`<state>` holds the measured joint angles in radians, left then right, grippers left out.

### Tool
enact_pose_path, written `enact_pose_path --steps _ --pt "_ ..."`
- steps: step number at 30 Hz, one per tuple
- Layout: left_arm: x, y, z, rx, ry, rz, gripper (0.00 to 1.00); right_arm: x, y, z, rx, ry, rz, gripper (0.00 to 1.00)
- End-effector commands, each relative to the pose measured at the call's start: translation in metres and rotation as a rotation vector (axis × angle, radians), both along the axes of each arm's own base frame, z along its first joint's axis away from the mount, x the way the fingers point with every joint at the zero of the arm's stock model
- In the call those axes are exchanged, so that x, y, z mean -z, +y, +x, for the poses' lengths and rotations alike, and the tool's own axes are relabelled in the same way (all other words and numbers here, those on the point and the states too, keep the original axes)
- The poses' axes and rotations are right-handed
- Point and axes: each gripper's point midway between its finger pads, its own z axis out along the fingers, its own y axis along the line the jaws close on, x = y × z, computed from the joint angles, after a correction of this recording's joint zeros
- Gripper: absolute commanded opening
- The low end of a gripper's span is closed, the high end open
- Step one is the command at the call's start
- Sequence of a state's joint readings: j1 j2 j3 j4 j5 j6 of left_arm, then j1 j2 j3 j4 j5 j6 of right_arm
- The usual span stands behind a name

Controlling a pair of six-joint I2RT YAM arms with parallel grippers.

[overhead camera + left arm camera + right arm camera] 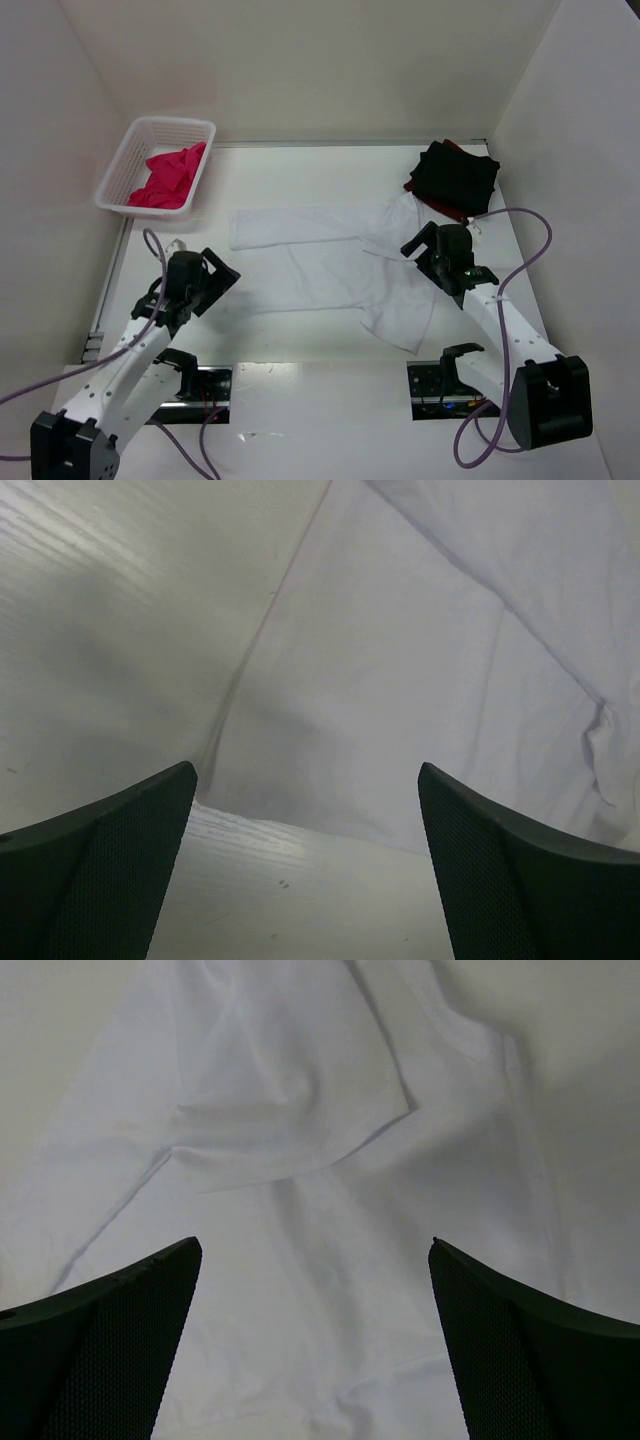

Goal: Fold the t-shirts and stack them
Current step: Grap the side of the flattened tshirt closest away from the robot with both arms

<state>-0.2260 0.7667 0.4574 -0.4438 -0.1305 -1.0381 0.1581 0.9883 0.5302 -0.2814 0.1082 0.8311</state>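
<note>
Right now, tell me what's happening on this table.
Two robot arms are folding t-shirts. A white t-shirt lies spread and rumpled in the middle of the table, partly folded. The left gripper is open at its left edge and the right gripper is open above its right side; neither holds anything. A black t-shirt sits folded at the far right on a dark red t-shirt. Pink t-shirts are bunched in the white basket at the far left.

The top camera looked down on the whole surface [300, 180] from behind, while both wrist cameras faced down, close onto the same white t-shirt [320, 270].
</note>
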Motion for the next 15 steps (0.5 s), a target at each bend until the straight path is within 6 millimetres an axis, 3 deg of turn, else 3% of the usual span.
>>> enact_pose_path --steps 1,8,12,15 --pt "0.013 0.011 -0.015 -0.081 0.058 0.008 0.99 -0.008 -0.004 0.015 0.028 -0.012 -0.015 1.00" --pt "0.044 0.001 -0.022 -0.005 0.224 0.034 0.98 -0.009 -0.006 0.015 0.038 -0.009 -0.018 1.00" --pt "0.043 -0.003 -0.023 0.026 0.242 0.029 0.92 -0.013 -0.006 0.015 0.038 -0.004 -0.019 1.00" --pt "0.043 -0.004 -0.027 0.031 0.242 0.021 0.80 -0.014 -0.005 0.014 0.046 -0.006 -0.010 1.00"
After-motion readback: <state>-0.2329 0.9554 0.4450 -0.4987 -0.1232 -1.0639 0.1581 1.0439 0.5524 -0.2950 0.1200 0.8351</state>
